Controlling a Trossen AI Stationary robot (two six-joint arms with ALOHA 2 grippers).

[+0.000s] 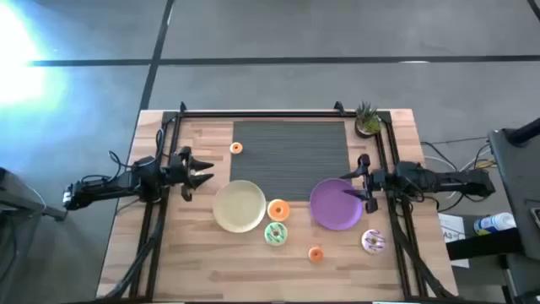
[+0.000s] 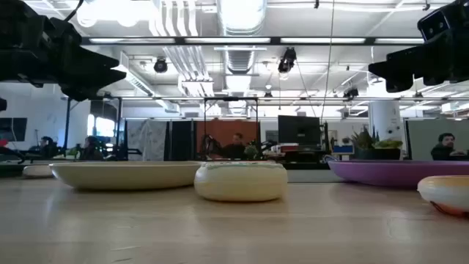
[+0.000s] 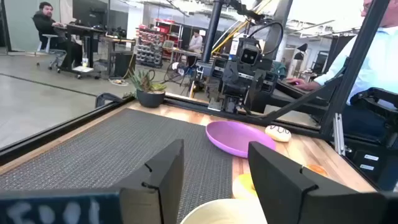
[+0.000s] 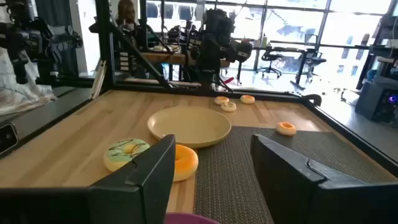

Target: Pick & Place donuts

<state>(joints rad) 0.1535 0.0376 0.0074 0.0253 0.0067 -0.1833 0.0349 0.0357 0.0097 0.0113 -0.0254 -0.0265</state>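
Note:
Several donuts lie on the table. A large orange donut [image 1: 278, 209] [image 4: 183, 160] and a green-iced one [image 1: 276, 233] [image 4: 127, 154] [image 2: 240, 181] rest flat next to the cream-yellow plate [image 1: 240, 205]. A tiny orange donut [image 1: 315, 253] and a white-and-pink one [image 1: 372, 241] [image 3: 278, 132] lie near the purple plate [image 1: 337, 203]. Another tiny orange donut [image 1: 235, 148] [image 4: 286, 128] sits at the dark mat's left edge. My left gripper [image 1: 205, 175] [image 3: 214, 149] hovers open left of the cream plate. My right gripper [image 1: 350, 187] [image 4: 212, 142] hovers open over the purple plate's right side.
A dark ribbed mat [image 1: 289, 160] covers the far middle of the table. A small potted plant [image 1: 367, 121] stands at the far right corner. Black frame rails run along the left, right and far sides. The right wrist view shows three tiny donuts [image 4: 228, 106] near the left arm's base.

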